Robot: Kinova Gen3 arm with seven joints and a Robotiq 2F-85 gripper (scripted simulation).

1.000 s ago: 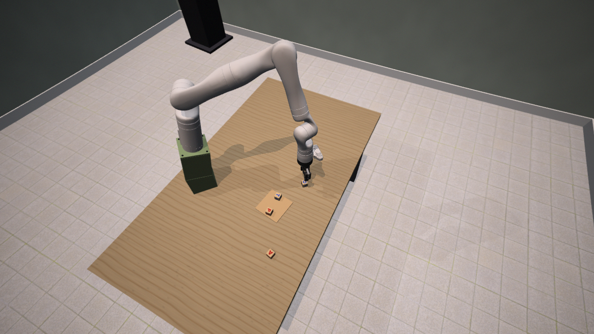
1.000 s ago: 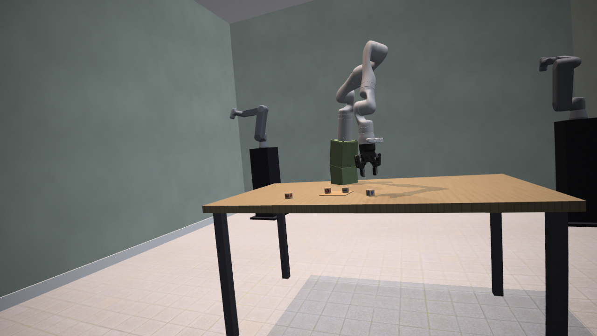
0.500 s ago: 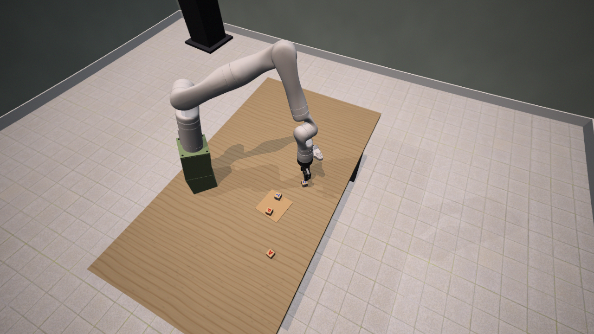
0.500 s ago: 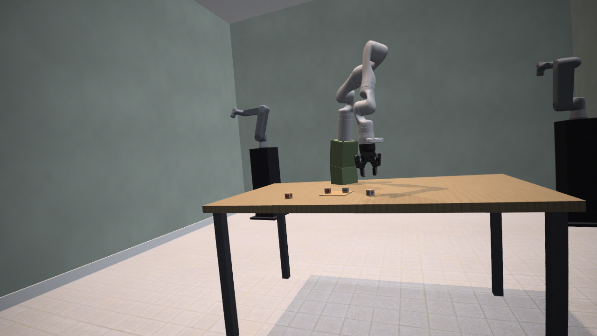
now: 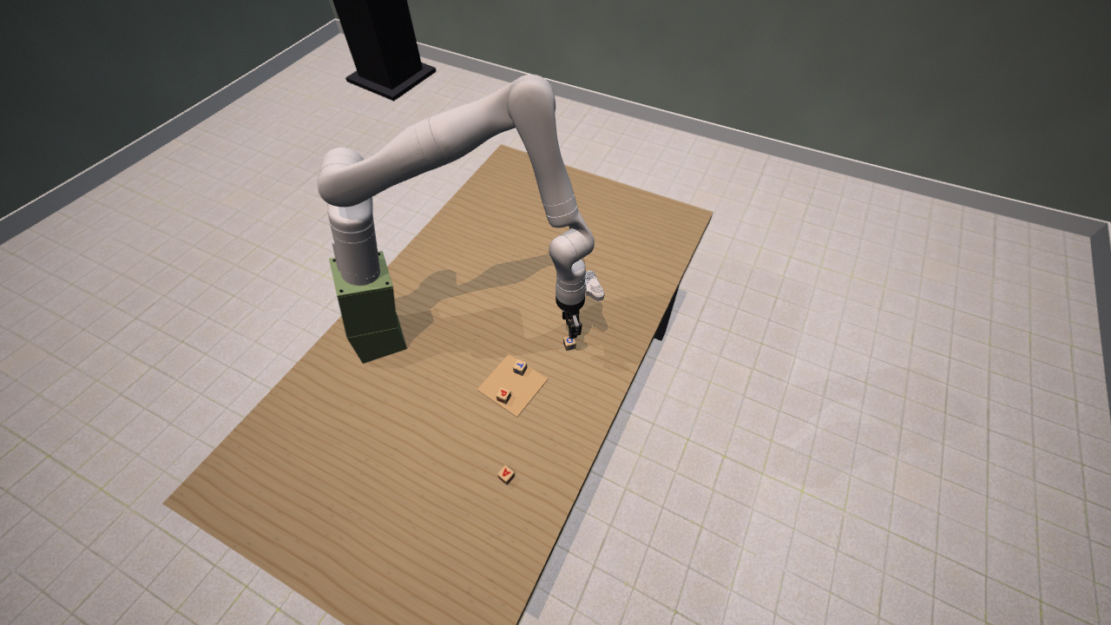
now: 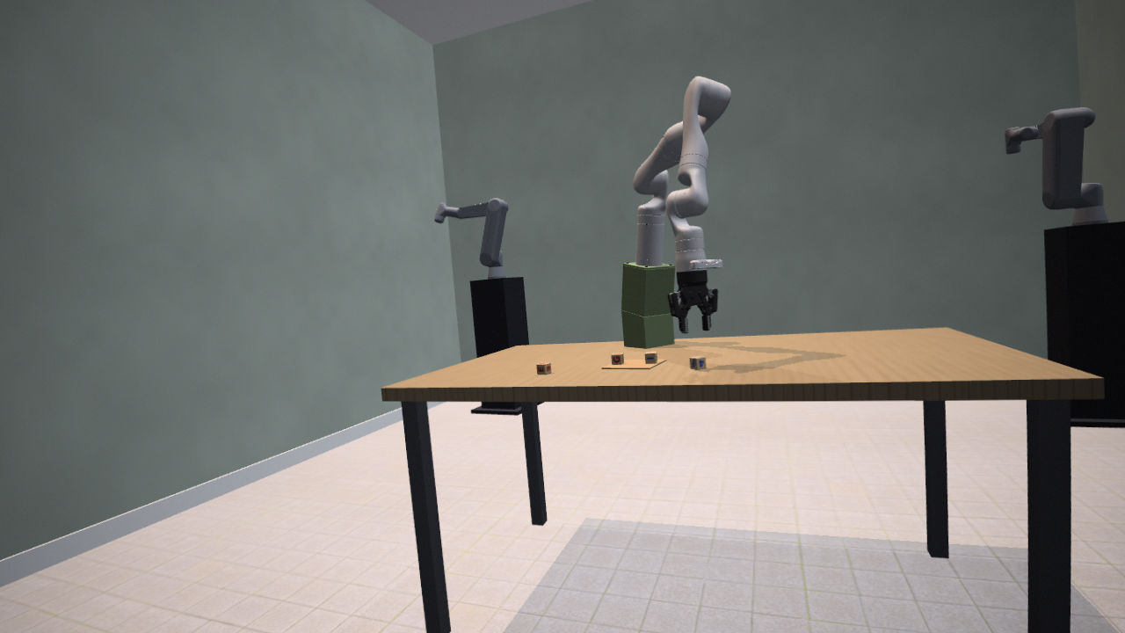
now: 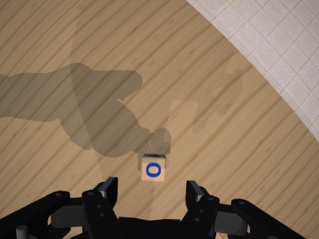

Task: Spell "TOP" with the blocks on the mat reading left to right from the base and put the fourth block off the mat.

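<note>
The O block (image 5: 570, 341) (image 6: 697, 362) (image 7: 153, 167), wood with a blue letter, lies on the bare table off the mat. My gripper (image 5: 572, 325) (image 6: 693, 322) (image 7: 151, 189) hangs above it, open and empty, its fingers on either side of the block in the wrist view. The tan mat (image 5: 525, 396) (image 6: 634, 365) lies flat. On it stand the T block (image 5: 519, 366) (image 6: 651, 358) with a blue letter and the P block (image 5: 503, 395) (image 6: 617, 359) with a red letter, a gap between them. The A block (image 5: 506, 473) (image 6: 543, 367) with a red letter lies off the mat.
The arm's green base (image 5: 370, 311) (image 6: 648, 306) stands at the table's edge. The table's edge (image 7: 248, 58) runs several block widths from the O block. Other arms on black pedestals (image 6: 497, 315) stand beyond the table.
</note>
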